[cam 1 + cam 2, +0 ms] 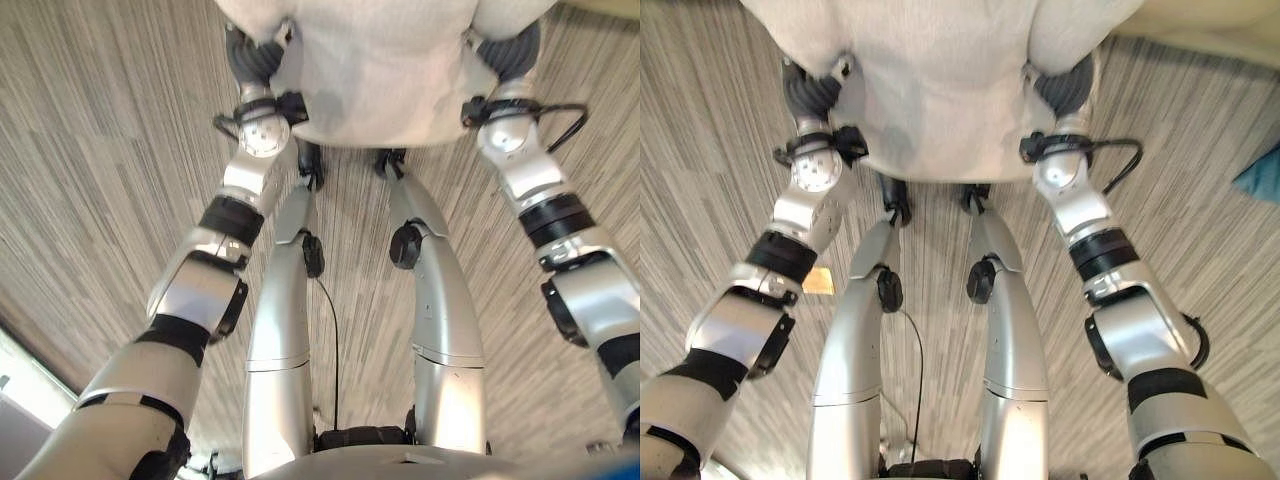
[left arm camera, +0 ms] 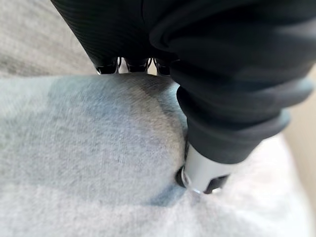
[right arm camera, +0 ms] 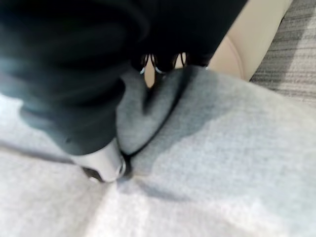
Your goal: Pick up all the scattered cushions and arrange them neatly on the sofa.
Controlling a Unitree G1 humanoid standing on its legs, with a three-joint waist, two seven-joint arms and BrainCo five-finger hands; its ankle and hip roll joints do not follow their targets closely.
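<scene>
Above the striped carpet (image 1: 90,150), grey cushion (image 1: 940,90) pinched at each end, left hand (image 2: 207,173) and right hand (image 3: 103,165) thumbs dug in.

cushion (image 1: 940,90) – between both hands | left hand (image 2: 207,173) | right hand (image 3: 101,163) – pressed into its sides

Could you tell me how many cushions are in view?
1: the grey cushion, gripped between the left hand and right hand. A teal thing on the floor may be another; more may be hidden.

Left hand (image 2: 207,173), right hand (image 3: 106,165): thumbs dug in, pinching.
</scene>
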